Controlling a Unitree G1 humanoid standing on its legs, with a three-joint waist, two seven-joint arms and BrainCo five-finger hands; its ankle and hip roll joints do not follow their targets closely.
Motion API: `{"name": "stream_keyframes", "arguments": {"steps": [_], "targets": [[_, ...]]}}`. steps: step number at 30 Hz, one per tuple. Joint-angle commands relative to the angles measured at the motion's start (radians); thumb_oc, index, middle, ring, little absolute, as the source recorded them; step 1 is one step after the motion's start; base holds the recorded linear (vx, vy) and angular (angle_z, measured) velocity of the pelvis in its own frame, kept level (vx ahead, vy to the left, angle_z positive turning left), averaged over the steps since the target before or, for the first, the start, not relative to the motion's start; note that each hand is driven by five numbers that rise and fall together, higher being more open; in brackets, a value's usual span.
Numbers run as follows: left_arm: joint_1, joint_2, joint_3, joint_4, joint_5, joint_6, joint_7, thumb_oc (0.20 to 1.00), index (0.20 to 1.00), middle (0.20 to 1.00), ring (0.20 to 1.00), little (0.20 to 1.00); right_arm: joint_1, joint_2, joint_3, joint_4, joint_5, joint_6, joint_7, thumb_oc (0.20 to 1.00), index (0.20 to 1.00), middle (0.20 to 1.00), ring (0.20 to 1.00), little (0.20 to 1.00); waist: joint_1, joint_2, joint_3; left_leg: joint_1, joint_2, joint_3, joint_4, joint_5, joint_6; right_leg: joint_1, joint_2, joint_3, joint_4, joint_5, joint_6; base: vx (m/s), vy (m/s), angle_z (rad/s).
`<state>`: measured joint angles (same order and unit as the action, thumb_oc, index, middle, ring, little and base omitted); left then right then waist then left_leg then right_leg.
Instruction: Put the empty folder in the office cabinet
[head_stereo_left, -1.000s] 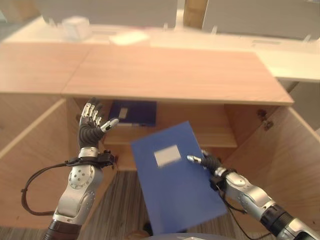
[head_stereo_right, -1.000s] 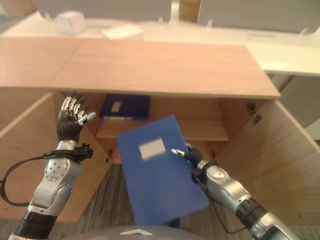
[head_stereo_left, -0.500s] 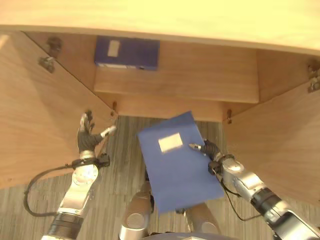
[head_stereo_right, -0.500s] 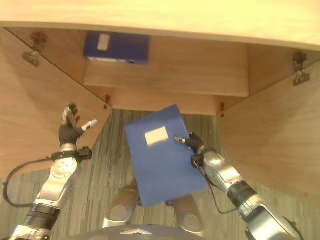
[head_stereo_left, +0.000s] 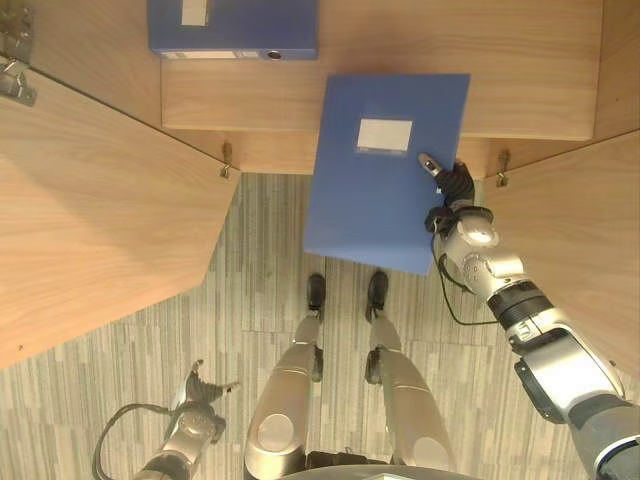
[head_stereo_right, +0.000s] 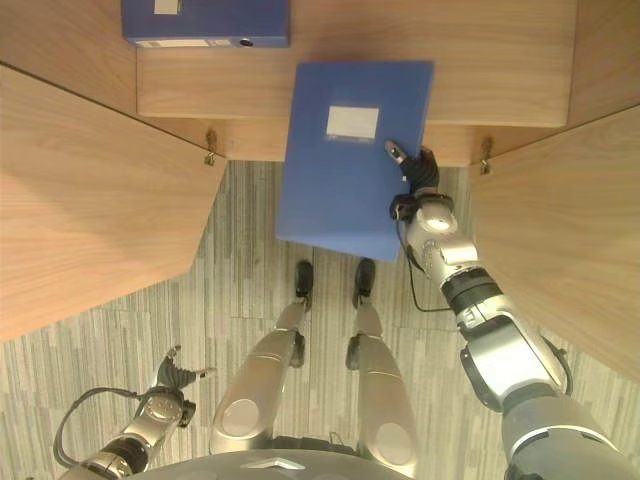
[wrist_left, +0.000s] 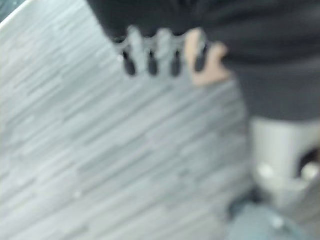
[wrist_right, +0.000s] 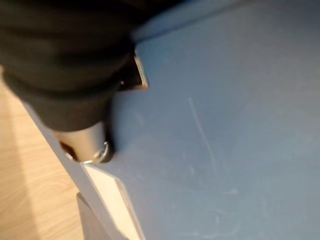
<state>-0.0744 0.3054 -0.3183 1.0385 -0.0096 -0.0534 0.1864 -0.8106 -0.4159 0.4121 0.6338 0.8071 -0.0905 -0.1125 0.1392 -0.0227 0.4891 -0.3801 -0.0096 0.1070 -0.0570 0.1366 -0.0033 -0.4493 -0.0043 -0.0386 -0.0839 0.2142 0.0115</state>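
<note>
Folder going over the cabinet shelf

The right hand is pinching the blue folder by its edge, far end over the cabinet shelf. The left hand is hanging low, fingers relaxed.

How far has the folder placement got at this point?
Done: both cabinet doors stand open. In hand: the right robot hand grips the blue folder, its far end over the shelf. The left robot hand hangs low, open. Left: slide it in and release.
</note>
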Motion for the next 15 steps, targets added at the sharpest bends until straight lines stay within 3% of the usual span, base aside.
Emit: {"name": "stream_keyframes", "arguments": {"steps": [1,7,8,9,10,15], "targets": [[0.056,0.016,-0.054,0.010,0.080,0.005,-0.010,1.000,1.000,1.000,1.000,1.000,-0.017,-0.024,0.011,-0.022,0.049,-0.056,0.026,0.200,0.200,0.200,0.200,0.200,-0.010,0.014,-0.083,-0.053,0.033,-0.040,-0.030,-0.020,-0.073,0.033,-0.049,-0.042,-0.003,-0.079,0.102,0.04,0.012,-0.02],[0.060,0.009,-0.074,0.005,0.091,0.003,-0.010,1.000,1.000,1.000,1.000,1.000,-0.066,-0.007,-0.059,0.024,0.124,-0.098,0.012,0.200,0.200,0.200,0.200,0.200,-0.009,0.026,-0.092,-0.058,0.028,-0.045,-0.030,-0.027,-0.076,0.027,-0.055,-0.047,-0.003,-0.082,0.105,0.00,0.000,0.00],[0.048,0.007,-0.086,0.003,0.079,0.002,0.004,1.000,1.000,1.000,1.000,1.000,-0.121,0.010,-0.144,0.111,0.197,-0.166,-0.045,0.200,0.200,0.200,0.200,0.200,-0.008,0.031,-0.096,-0.064,0.026,-0.048,-0.030,-0.029,-0.077,0.023,-0.055,-0.051,-0.003,-0.082,0.106,0.00,0.000,0.00],[0.047,0.008,-0.086,0.003,0.079,0.002,0.004,1.000,1.000,1.000,1.000,1.000,-0.123,0.010,-0.144,0.113,0.198,-0.167,-0.044,0.200,0.200,0.200,0.200,0.200,-0.008,0.031,-0.095,-0.064,0.026,-0.047,-0.030,-0.030,-0.077,0.023,-0.055,-0.051,-0.003,-0.082,0.106,0.00,0.000,0.00],[0.024,0.011,-0.105,0.002,0.064,0.000,0.018,1.000,1.000,1.000,1.000,1.000,-0.236,-0.007,-0.223,0.240,0.257,-0.203,-0.098,0.200,0.200,0.200,0.200,0.200,0.003,0.042,-0.096,-0.074,0.021,-0.053,-0.030,-0.031,-0.079,0.018,-0.056,-0.056,-0.003,-0.083,0.107,0.00,0.000,0.00],[0.002,0.028,-0.149,-0.033,0.052,-0.014,0.043,1.000,1.000,1.000,1.000,1.000,-0.418,-0.070,-0.276,0.398,0.345,-0.217,-0.143,0.200,0.200,0.200,0.200,0.200,0.033,0.060,-0.102,-0.103,0.012,-0.066,-0.030,-0.029,-0.084,-0.005,-0.058,-0.066,-0.003,-0.087,0.111,0.00,-0.004,0.03]]}}
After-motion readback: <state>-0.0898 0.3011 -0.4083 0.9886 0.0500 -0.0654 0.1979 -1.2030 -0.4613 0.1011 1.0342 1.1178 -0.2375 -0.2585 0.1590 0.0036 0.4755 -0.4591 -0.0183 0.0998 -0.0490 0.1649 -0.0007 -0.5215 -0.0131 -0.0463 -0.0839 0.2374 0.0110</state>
